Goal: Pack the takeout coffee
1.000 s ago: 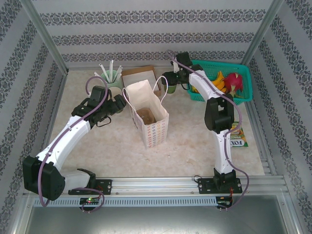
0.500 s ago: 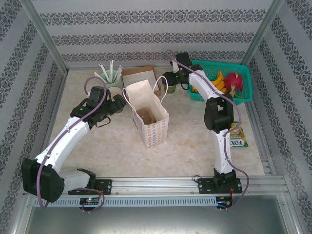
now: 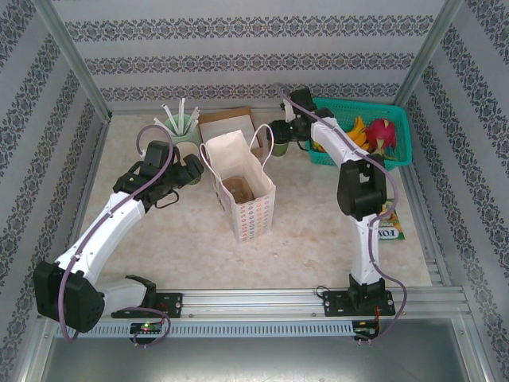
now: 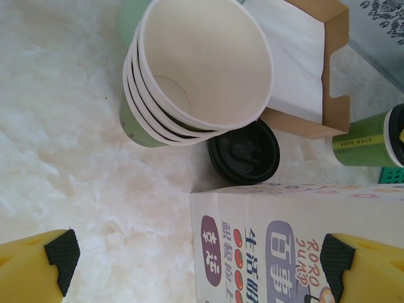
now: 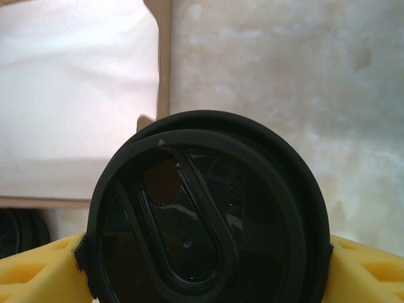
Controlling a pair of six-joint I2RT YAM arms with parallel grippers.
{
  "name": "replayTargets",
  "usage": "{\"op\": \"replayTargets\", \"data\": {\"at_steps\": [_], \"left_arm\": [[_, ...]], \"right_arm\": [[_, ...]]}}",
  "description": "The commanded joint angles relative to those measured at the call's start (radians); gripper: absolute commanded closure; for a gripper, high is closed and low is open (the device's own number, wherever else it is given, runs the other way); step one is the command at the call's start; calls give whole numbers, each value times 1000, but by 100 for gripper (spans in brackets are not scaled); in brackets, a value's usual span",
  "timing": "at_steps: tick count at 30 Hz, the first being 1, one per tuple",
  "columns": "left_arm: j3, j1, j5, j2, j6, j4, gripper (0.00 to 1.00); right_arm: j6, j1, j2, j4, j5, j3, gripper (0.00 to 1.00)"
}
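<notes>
The cell is walled on 3 sides with pale wallpaper (image 3: 254,60) in grey flowered bands, and 2 slanted metal posts stand at the back corners. The table (image 3: 175,247) is cream, mottled like marble, with a metal rail (image 3: 254,301) along its near edge.

At the left, the left gripper (image 3: 191,169) hangs just beside the paper bag (image 3: 242,195), its jaws spread wide with nothing between them. Its wrist view looks down on a stack of lidless cups (image 4: 196,63), a loose black lid (image 4: 245,151) flat on the table and the printed side of the bag. Behind it, a mint-green holder (image 3: 184,127) of white straws stands near the back wall, next to a shallow cardboard tray (image 3: 231,123) lined in white.

The bag stands upright and open in the middle of the table.

Right of the bag's handles, behind it, the takeout coffee (image 3: 280,145) stands upright on the table. The right gripper (image 3: 279,137) is over it, and in the wrist view its yellow fingers (image 5: 38,271) press the black lid (image 5: 208,221) from both sides.

Further right, a teal basket (image 3: 398,127) holds bananas (image 3: 358,131) and a pink dragon fruit (image 3: 380,131). A printed packet (image 3: 387,224) lies flat near the right edge.
</notes>
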State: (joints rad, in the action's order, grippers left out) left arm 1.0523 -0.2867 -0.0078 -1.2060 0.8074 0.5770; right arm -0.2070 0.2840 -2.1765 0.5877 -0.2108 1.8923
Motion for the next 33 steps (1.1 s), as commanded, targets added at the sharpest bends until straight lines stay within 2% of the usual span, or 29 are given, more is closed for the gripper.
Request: {"op": "replayTargets", "data": {"at_steps": [1, 10, 15, 18, 27, 33], "left_arm": [[-7, 1, 11, 37, -58, -24, 0], [-33, 2, 9, 97, -157, -107, 0], [-47, 1, -90, 166, -235, -151, 0], [-53, 1, -109, 199, -268, -185, 0], [-22, 1, -82, 173, -295, -196, 0], [-18, 2, -77, 169, -296, -197, 0]], "right_arm": [[-29, 20, 91, -4, 7, -115, 20], [-36, 32, 291, -36, 26, -405, 20], [-36, 32, 389, -29, 38, -545, 20], [-50, 32, 459, -22, 66, -623, 20], [-76, 37, 617, 20, 58, -822, 18], [-112, 43, 691, 38, 57, -886, 17]]}}
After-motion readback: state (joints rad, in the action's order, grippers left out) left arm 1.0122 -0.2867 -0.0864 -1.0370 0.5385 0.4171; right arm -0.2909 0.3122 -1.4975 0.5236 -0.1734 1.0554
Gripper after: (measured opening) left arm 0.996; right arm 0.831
